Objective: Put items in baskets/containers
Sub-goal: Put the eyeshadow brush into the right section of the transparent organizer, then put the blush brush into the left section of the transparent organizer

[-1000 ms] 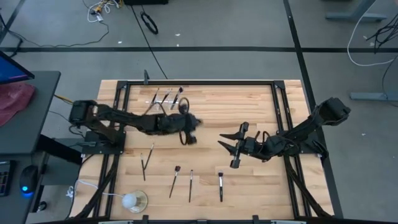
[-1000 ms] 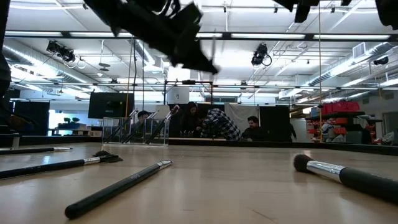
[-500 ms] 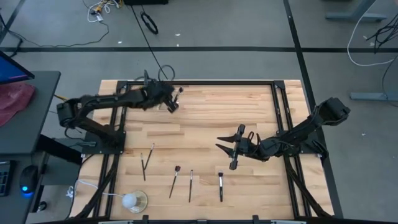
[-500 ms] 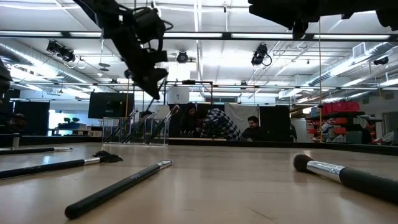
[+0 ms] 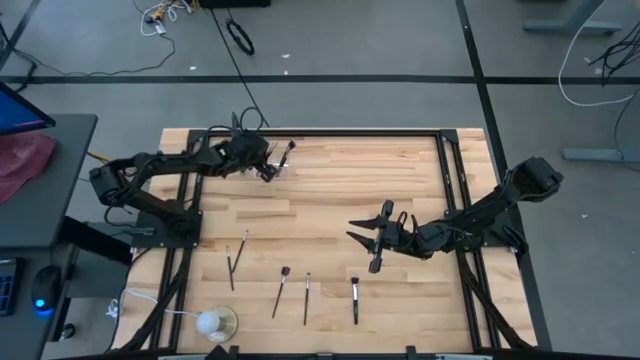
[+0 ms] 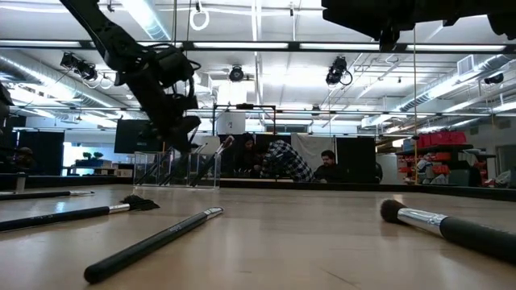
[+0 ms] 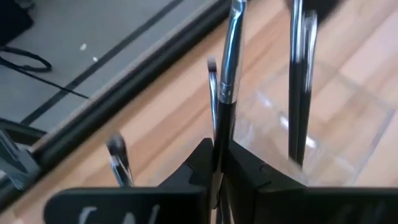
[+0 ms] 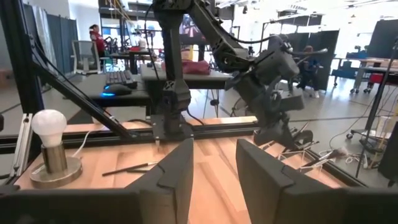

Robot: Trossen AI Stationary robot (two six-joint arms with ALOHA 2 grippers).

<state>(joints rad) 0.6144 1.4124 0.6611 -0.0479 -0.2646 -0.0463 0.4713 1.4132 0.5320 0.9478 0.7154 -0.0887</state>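
Note:
My left gripper [image 5: 264,168] hangs at the table's far left, just above the clear plastic holder [image 6: 173,169], and is shut on a slim dark brush [image 7: 227,74]. The holder [image 7: 323,124] stands on the wood, and several brushes stand leaning inside it [image 7: 297,93]. More brushes lie flat near the table's front: two close together and three more to their right. My right gripper [image 5: 368,240] hovers open over the middle right of the table, with nothing between its fingers [image 8: 214,165]. My left gripper pinches the brush's dark shaft [image 7: 216,149] between its two fingers, just behind the silver ferrule. The fingers slant downward from the table's left, and the brush runs across them. The brush is clear of the table; I cannot tell whether its far end touches the holder.
A white bulb on a metal round base [image 5: 213,322] with a white cord stands at the near left corner. A black frame [image 5: 320,132] runs around the tabletop. People sit in the room beyond the far edge [image 6: 282,161].
My left gripper has swung from the middle of the table toward the far left edge with the brush, turning as it went, and has sunk a little over the holder. It has stayed shut. My right gripper has stayed in place, its wrist tipping a little.

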